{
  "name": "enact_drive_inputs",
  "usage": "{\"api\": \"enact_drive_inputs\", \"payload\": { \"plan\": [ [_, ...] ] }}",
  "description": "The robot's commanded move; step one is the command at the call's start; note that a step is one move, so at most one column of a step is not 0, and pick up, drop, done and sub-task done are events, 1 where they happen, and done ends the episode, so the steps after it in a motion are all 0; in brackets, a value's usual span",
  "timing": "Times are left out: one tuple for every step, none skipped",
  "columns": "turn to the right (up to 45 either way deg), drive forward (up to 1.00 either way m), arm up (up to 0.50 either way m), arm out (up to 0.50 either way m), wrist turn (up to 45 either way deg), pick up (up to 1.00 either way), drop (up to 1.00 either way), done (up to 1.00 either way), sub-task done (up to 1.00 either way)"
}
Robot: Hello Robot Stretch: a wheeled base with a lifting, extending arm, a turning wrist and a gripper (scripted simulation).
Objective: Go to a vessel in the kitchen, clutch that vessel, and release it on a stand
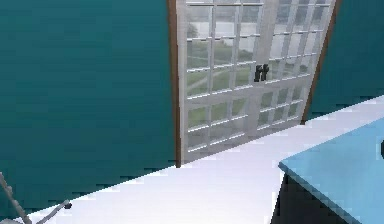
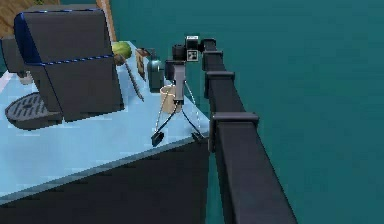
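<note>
Fingers (image 2: 158,138) near tan cup (image 2: 168,96) on counter (image 2: 90,150) | holding anything: cannot tell | small items (image 2: 155,70) behind indistinct

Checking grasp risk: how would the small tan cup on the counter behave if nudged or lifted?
The tan cup looks small and open-topped, so it is probably light and easily tipped. It stands near the counter edge, so a push might send it off.
</note>
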Motion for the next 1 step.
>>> {"api": "enact_drive_inputs", "payload": {
  "plan": [
    [0.0,0.0,0.0,0.0,45.0,0.0,0.0,0.0,0.0]
  ]
}}
